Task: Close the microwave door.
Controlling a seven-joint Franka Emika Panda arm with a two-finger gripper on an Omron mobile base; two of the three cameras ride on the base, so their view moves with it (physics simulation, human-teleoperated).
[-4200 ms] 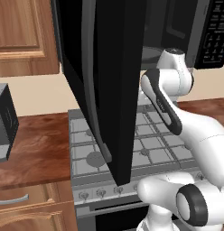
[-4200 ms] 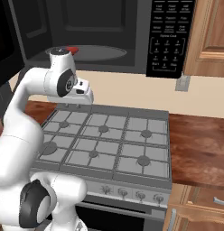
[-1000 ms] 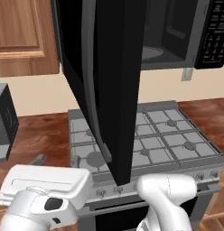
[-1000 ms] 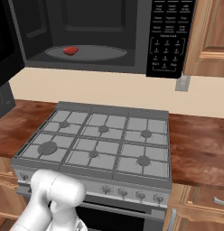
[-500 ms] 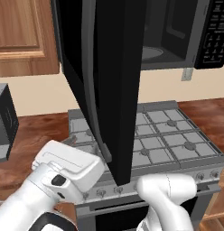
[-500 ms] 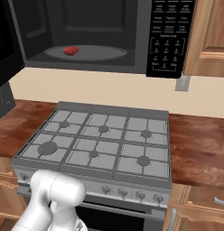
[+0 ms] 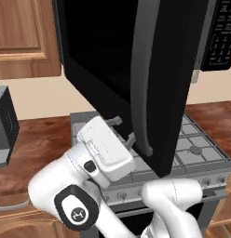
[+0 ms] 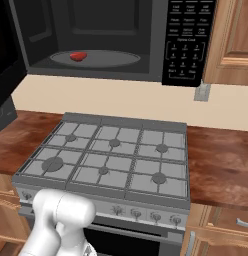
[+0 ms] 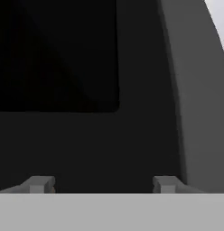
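**Microwave door open; gripper low against its outer face**

The microwave door (image 7: 112, 69) stands swung well out from the oven, hanging over the left part of the gas stove (image 8: 111, 155). In the left base view its glossy black outer face and dark window face the camera, and the long grey handle bar (image 7: 141, 74) runs vertically near the free edge.

The gripper (image 7: 121, 130) sits low in front of the door, just beside the lower end of the handle bar, with the white hand behind it and the arm folded low over the stove front. The jaws are spread wide — nothing lies between them. In the hand view the two fingertips (image 9: 39, 184) rise at the bottom, well apart, with the door panel ahead of them: the dark window (image 9: 55, 54) above and the handle bar curving up the right side. Whether the fingertips actually touch the panel cannot be confirmed from these views; they appear very near it.

In the right base view the microwave cavity (image 8: 91, 35) is exposed — a small red item (image 8: 78, 56) rests on the turntable plate (image 8: 98, 59). The keypad panel (image 8: 188, 40) lies to the cavity's right. A wooden counter (image 8: 221, 160) flanks the stove, with a wall outlet (image 8: 201, 91) above it.
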